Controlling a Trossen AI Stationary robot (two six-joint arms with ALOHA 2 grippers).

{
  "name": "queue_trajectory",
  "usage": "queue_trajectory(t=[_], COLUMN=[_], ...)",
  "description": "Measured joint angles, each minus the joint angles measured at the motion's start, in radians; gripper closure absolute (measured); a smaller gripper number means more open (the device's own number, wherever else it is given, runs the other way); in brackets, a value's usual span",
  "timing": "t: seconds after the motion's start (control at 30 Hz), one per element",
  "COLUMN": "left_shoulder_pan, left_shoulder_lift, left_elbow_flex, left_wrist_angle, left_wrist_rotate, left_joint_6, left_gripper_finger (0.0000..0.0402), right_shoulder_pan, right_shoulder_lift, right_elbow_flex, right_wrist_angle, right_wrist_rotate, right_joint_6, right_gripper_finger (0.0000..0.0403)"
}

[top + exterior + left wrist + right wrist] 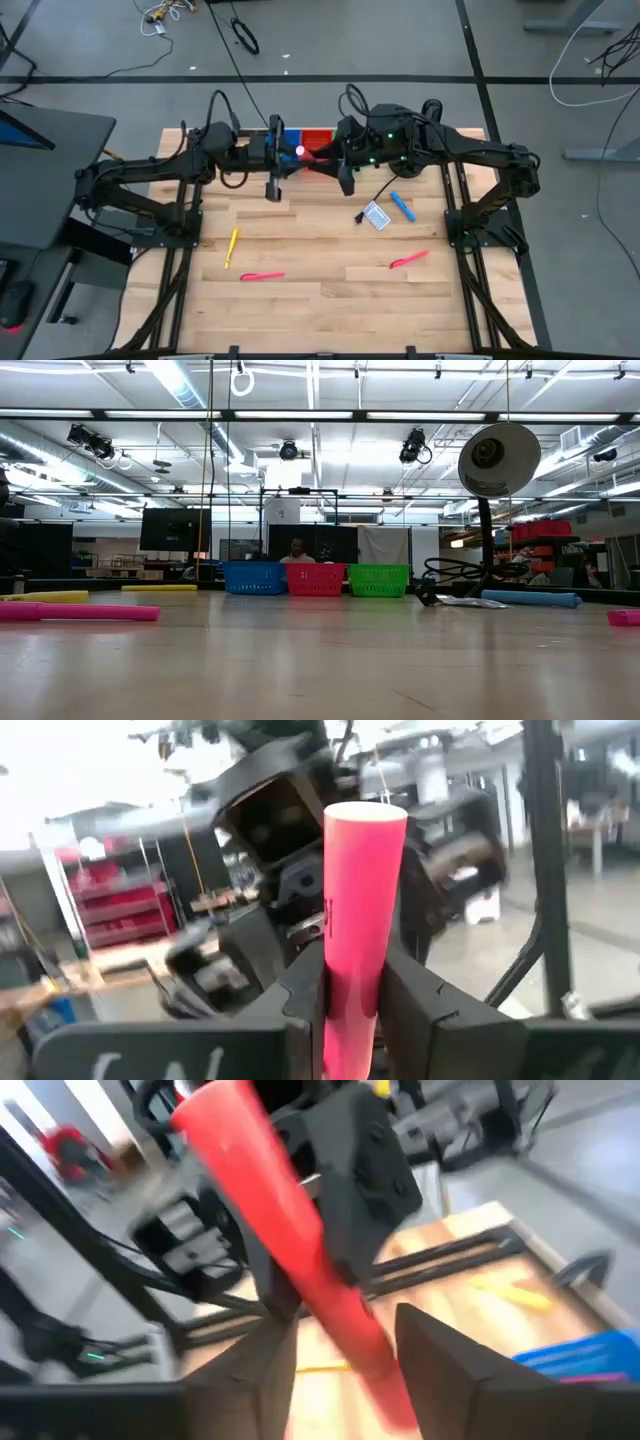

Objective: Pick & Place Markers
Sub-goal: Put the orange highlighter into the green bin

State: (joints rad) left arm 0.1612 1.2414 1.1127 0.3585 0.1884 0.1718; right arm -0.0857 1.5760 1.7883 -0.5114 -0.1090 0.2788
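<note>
A pale wooden table [320,300] lies under me, with grey floor around it and a workshop hall beyond, where a person [297,550] sits behind the bins.

Farthest to my left on the boards lies a yellow marker [232,246], its long axis running near to far with a slight lean. Just right of it and nearer the front edge is a pink marker [262,276], lying crosswise.

My left gripper [352,990] hangs over the back of the table, in front of the blue bin [292,139]. Its fingers are clamped on a red marker [358,920], whose long axis stands roughly upright across the fingers, the free end pointing up. My right gripper [335,1350] meets it from the other side, in front of the red bin [316,138]; its fingers stand apart on either side of the same marker, not pressing it.

Further right rests a small white-and-blue card [376,216], with a blue marker [402,206] just beside it, slanting from back-left to front-right. Nearer the front, another pink marker [409,260] lies almost crosswise, tilted. The green bin [379,579] stands rightmost in the row.
</note>
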Motion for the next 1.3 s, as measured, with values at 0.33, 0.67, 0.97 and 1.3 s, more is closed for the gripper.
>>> queue_trajectory(t=[0.33, 0.67, 0.97, 1.3], left_shoulder_pan=[-0.065, -0.146, -0.179, -0.183], left_shoulder_lift=[-0.001, -0.001, 0.002, 0.002], left_elbow_flex=[0.001, 0.001, 0.001, -0.001], left_wrist_angle=[-0.015, -0.013, -0.025, -0.075], left_wrist_rotate=[-0.072, -0.398, -0.536, -0.626], left_joint_6=[0.350, 0.905, 1.311, 1.457], left_gripper_finger=[0.0332, 0.0332, 0.0332, 0.0332], right_shoulder_pan=[-0.001, -0.003, -0.012, -0.026], right_shoulder_lift=[-0.070, -0.089, -0.078, -0.009], right_elbow_flex=[0.001, 0.001, 0.002, 0.002], right_wrist_angle=[-0.043, -0.030, 0.017, 0.046], right_wrist_rotate=[-0.215, -0.311, -0.139, -0.152], right_joint_6=[0.389, 0.849, 1.127, 1.144], right_gripper_finger=[0.0178, 0.0182, 0.0198, 0.0229])
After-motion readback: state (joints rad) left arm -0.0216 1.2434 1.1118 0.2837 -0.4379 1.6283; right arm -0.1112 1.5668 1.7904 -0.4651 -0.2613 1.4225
